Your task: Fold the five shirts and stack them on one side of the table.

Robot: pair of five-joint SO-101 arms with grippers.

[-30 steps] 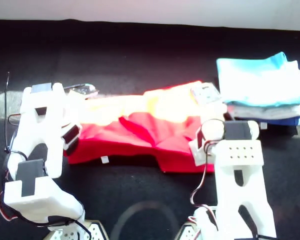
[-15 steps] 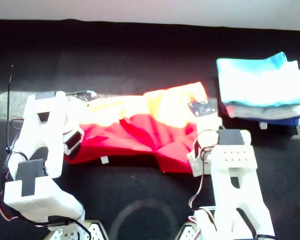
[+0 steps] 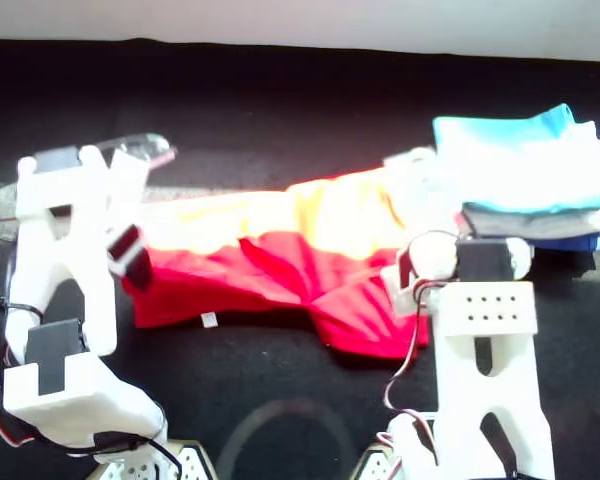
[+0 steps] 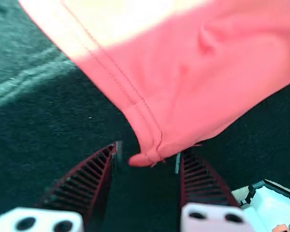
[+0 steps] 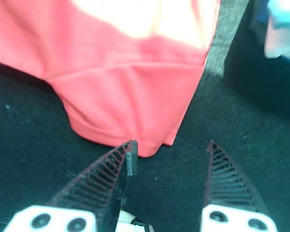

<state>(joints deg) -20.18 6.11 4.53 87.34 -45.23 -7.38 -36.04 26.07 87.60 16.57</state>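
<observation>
A red shirt [image 3: 280,262] lies crumpled across the middle of the black table [image 3: 280,110], its far part lit bright. My left gripper [image 3: 145,150] is raised over the shirt's left end. In the left wrist view its fingers stand apart, and a hemmed corner of the shirt [image 4: 208,72] hangs down between my left gripper's [image 4: 146,157] tips. My right gripper [image 3: 412,168] is lifted by the shirt's right end. It is open [image 5: 169,150] with nothing in it, above bare table just short of a lobe of the shirt [image 5: 125,87]. A stack of folded shirts [image 3: 520,180] sits at the right.
The stack [image 5: 280,24] stands close beside the right arm. A sunlit band crosses the table through the shirt. A pale wall runs along the table's far edge [image 3: 300,38]. Both arm bases take up the near edge.
Both grippers have risen and moved toward the far side. The left arm swung outward to the left. The shirt's near right lobe has spread toward the front.
</observation>
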